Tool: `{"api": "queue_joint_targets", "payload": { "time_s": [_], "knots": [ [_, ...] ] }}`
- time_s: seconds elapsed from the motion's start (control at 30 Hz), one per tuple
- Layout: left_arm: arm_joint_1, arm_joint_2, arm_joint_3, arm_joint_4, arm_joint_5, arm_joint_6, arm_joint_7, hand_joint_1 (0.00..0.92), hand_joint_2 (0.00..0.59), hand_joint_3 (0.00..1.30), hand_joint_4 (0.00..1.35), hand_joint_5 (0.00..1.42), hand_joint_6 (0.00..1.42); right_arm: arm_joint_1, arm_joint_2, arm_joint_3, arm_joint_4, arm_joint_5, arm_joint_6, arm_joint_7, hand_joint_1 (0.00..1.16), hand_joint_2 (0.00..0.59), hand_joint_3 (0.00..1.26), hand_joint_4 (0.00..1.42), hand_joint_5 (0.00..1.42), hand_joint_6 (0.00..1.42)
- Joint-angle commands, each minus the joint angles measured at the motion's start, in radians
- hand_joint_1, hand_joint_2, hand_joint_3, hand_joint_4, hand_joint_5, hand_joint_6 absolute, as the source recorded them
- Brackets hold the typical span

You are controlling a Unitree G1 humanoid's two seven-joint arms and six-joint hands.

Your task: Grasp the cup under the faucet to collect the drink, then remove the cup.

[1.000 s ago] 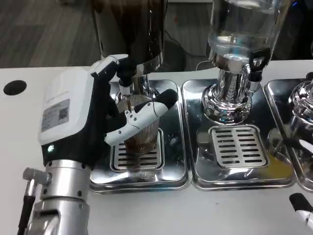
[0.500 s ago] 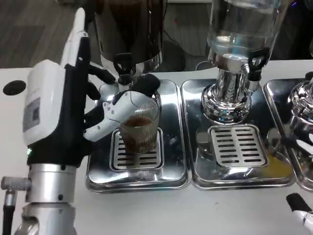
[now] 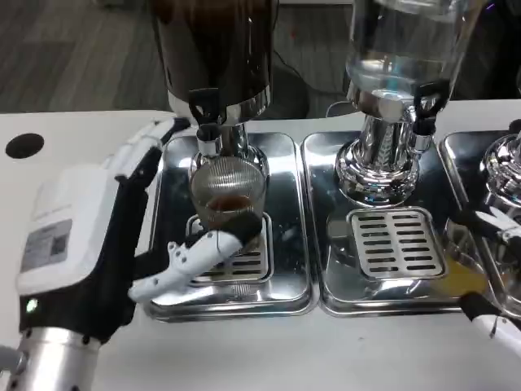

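Left hand (image 3: 106, 244) sat at the table's (image 3: 73, 142) front-left, fingers spread apart and holding nothing, thumb stretching across the front of the cup (image 3: 229, 194). Ribbed glass cup with brown drink stood on the grate of the left drip tray (image 3: 285, 236), right under the dark dispenser's faucet (image 3: 205, 110). Clear dispenser (image 3: 399, 73) stood over the middle tray (image 3: 396, 244). Right hand (image 3: 492, 322) barely showed at the front-right edge; its fingers were spread open.

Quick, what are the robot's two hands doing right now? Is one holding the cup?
Left hand: open, fingers spread beside the cup, not holding it.
Right hand: just a bit shows at the picture's edge; open, fingers spread.
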Motion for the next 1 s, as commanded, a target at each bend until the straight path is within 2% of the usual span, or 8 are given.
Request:
{"api": "queue_joint_targets", "payload": {
  "time_s": [0.03, 0.2, 0.4, 0.63, 1.0],
  "knots": [
    [0.093, 0.028, 0.021, -0.042, 0.048, -0.023, -0.008, 0.000, 0.018, 0.20, 0.15, 0.26, 0.42, -0.042, 0.000, 0.024, 0.005, 0.039, 0.058, 0.035, 0.59, 0.242, 0.20, 0.11, 0.13, 0.07],
    [0.235, 0.030, 0.051, -0.053, 0.043, -0.071, 0.032, 0.000, 0.017, 0.21, 0.15, 0.26, 0.42, -0.070, 0.010, 0.059, -0.019, 0.071, 0.134, 0.065, 0.61, 0.198, 0.20, 0.13, 0.14, 0.11],
    [0.353, 0.029, 0.096, -0.045, 0.027, -0.124, 0.072, 0.000, 0.016, 0.22, 0.15, 0.26, 0.42, -0.101, 0.022, 0.103, -0.030, 0.106, 0.236, 0.105, 0.63, 0.158, 0.19, 0.16, 0.17, 0.13],
    [0.447, 0.026, 0.157, -0.024, 0.005, -0.186, 0.103, 0.000, 0.016, 0.22, 0.15, 0.26, 0.42, -0.158, 0.030, 0.145, -0.027, 0.090, 0.294, 0.135, 0.63, 0.149, 0.20, 0.16, 0.17, 0.12],
    [0.520, 0.008, 0.186, -0.031, -0.002, -0.253, 0.106, 0.000, 0.016, 0.21, 0.14, 0.25, 0.42, -0.303, 0.034, 0.207, 0.030, 0.004, 0.330, 0.129, 0.63, 0.145, 0.19, 0.13, 0.16, 0.10]
  ]
}}
